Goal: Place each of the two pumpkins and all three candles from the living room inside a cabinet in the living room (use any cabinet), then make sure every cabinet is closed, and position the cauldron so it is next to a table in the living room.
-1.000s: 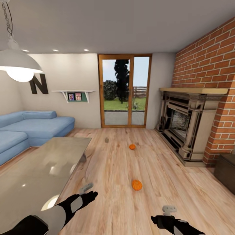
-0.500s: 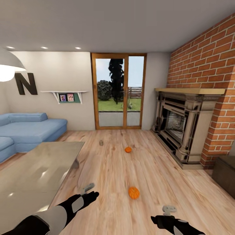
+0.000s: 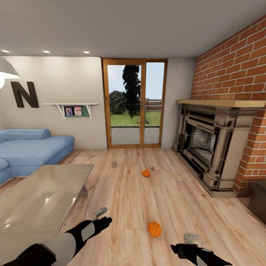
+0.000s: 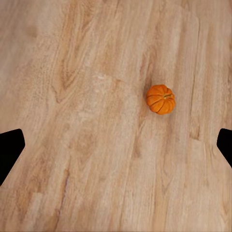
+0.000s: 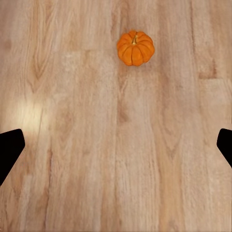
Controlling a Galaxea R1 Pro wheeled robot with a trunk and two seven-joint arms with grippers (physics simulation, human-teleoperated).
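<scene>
- A living room with a wood plank floor [image 3: 177, 207], seen from the robot's head.
- A red brick wall [image 3: 236, 70] on the right, with a stone fireplace [image 3: 210, 144] under a wooden mantel.
- A blue sofa [image 3: 33, 149] at far left, under a big letter N [image 3: 24, 94] and a small wall shelf [image 3: 72, 109].
- A glass door [image 3: 134, 103] in the back wall, with lawn and trees outside.
- The table [image 3: 40, 199], glossy grey, at lower left.
- The dark corner of a cabinet [image 3: 259, 201] at the right edge.
- The left gripper [image 3: 99, 213] beside the table's near end and the right gripper [image 3: 191, 237] at the bottom, both over bare floor. In each wrist view the dark fingertips sit at opposite edges, spread wide and holding nothing.
- The near pumpkin [image 3: 154, 229] on the floor between the two grippers, a little ahead, touching neither. It also shows from the left wrist [image 4: 161, 98] and the right wrist [image 5: 136, 48].
- The far pumpkin [image 3: 146, 173] mid-floor, well beyond the first.
- A candle [image 3: 114, 164], small and beige, on the floor, left of the far pumpkin.
</scene>
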